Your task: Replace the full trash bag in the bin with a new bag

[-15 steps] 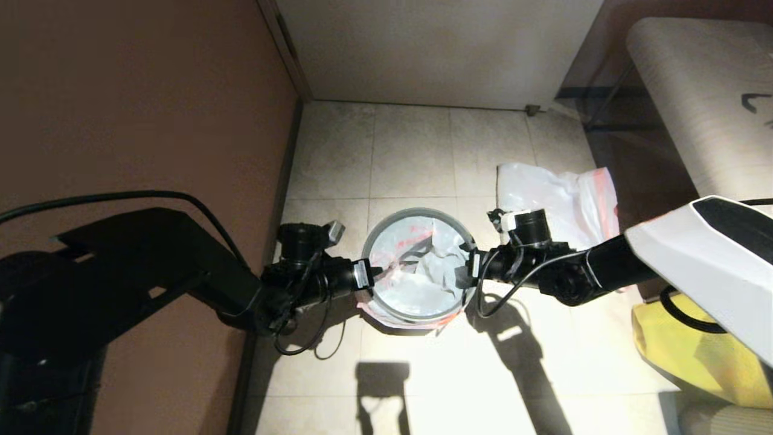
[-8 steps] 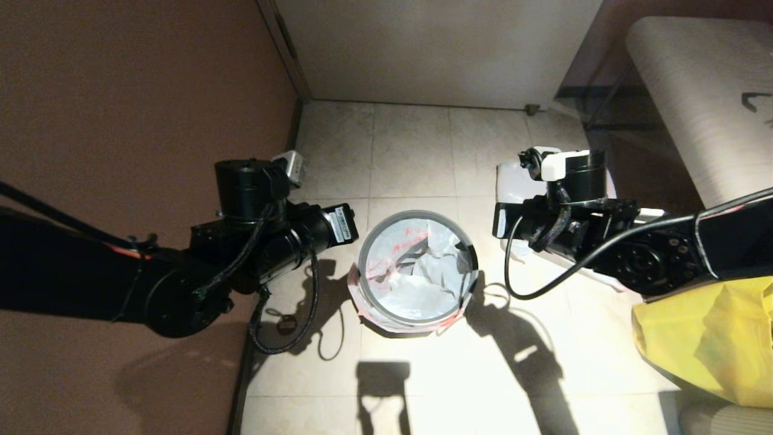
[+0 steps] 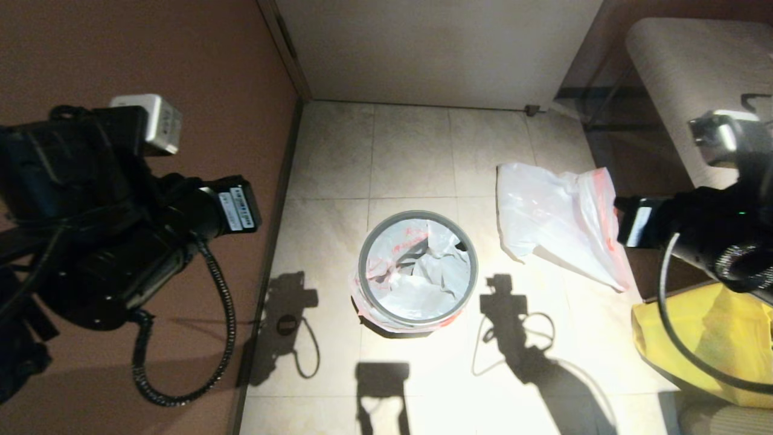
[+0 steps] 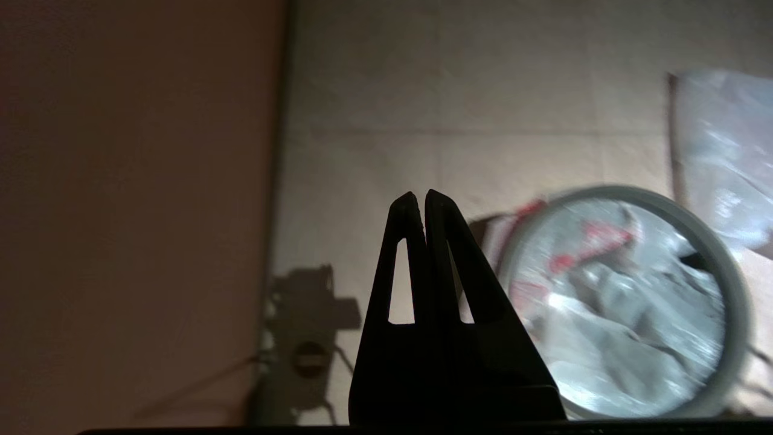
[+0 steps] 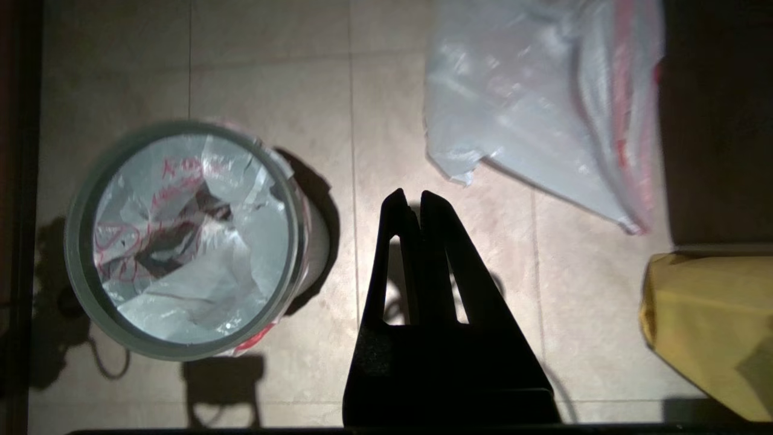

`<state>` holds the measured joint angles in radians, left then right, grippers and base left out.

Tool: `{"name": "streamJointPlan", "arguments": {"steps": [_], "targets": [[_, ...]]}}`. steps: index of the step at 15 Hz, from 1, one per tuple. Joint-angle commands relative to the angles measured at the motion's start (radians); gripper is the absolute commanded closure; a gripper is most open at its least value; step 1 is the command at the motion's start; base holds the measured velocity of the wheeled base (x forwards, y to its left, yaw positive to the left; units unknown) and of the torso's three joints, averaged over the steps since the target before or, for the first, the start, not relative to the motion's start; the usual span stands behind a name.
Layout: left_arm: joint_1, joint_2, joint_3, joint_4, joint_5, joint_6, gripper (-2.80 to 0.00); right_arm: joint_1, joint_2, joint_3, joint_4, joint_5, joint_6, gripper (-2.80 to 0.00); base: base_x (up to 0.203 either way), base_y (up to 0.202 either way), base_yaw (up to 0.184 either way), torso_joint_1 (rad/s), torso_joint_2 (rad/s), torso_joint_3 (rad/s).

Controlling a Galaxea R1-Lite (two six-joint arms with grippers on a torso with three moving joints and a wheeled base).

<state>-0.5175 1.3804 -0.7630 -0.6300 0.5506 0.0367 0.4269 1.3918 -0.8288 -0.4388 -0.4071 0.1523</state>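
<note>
The bin stands mid-floor, its grey hoop clamping a crumpled white bag with red marks and dark patches, the full trash bag, whose edge hangs outside the rim. The new bag lies flat on the tiles to the bin's right, wrinkled, with its red-pink band at the right side. My left gripper is raised above the floor left of the bin, shut and empty. High over the tiles between the bin and the new bag, my right gripper is also shut and empty.
A brown wall runs along the left and a white wall closes the back. A big yellow bag sits at the right front. A pale upholstered seat stands at the right back.
Both arms have lifted away from the bin's rim, up and outward toward the camera. The right arm no longer covers the flat bag. The bin and bags have not moved.
</note>
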Motion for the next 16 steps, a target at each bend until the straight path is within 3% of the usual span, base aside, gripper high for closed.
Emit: {"name": "streamJointPlan", "arguments": {"steps": [1,5,7,9,13,16], "targets": [[0.052,-0.187,0.048,-0.008,0.012,0.046,0.0,-0.033,-0.253,0.1,-0.015,-0.014,-0.016,0.0,0.0,0.0,0.0,0.0,0.0,0.0],[0.164,-0.398,0.236,-0.138,0.012,0.108,0.0,-0.138,-0.497,0.183,-0.028,-0.023,-0.057,0.0,0.0,0.0,0.0,0.0,0.0,0.0],[0.252,-0.467,0.28,-0.211,0.019,0.11,0.0,-0.182,-0.6,0.212,-0.011,-0.022,-0.056,0.0,0.0,0.0,0.0,0.0,0.0,0.0],[0.287,-0.539,0.3,-0.257,0.029,0.109,0.0,-0.219,-0.699,0.228,0.068,-0.02,-0.052,0.0,0.0,0.0,0.0,0.0,0.0,0.0],[0.271,-0.675,0.375,-0.263,0.001,0.054,0.0,-0.249,-0.873,0.279,0.234,-0.005,-0.04,0.0,0.0,0.0,0.0,0.0,0.0,0.0],[0.242,-0.738,0.462,-0.269,-0.077,0.021,0.0,-0.247,-1.022,0.269,0.493,0.077,-0.037,0.0,0.0,0.0,0.0,0.0,0.0,0.0]]}}
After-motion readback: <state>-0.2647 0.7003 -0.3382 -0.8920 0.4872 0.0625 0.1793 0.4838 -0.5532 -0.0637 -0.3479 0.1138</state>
